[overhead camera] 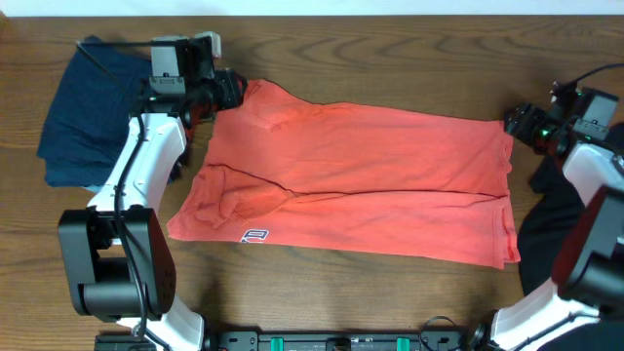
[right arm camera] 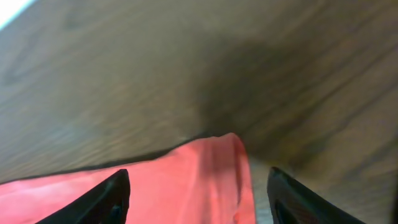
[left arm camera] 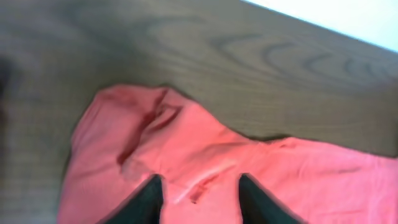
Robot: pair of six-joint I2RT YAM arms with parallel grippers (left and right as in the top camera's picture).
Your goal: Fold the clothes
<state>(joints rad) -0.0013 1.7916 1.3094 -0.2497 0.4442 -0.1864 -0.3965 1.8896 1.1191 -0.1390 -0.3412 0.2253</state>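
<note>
The coral-red T-shirt (overhead camera: 361,180) lies on the table, folded lengthwise, with a bit of its lettering (overhead camera: 255,236) at the front left. My left gripper (overhead camera: 234,93) hovers over the shirt's far left corner. In the left wrist view it (left arm camera: 200,186) is open, both dark fingers (left arm camera: 148,200) apart above wrinkled red cloth (left arm camera: 186,149), gripping nothing. My right gripper (overhead camera: 514,124) is at the far right corner. In the right wrist view it (right arm camera: 198,183) stands open, the shirt's corner (right arm camera: 211,168) lying loose below the jaws.
A navy garment (overhead camera: 88,112) lies bunched at the far left, partly under the left arm. A black garment (overhead camera: 551,229) sits at the right edge beside the right arm. Bare wood (overhead camera: 390,58) runs behind the shirt to the table's far edge.
</note>
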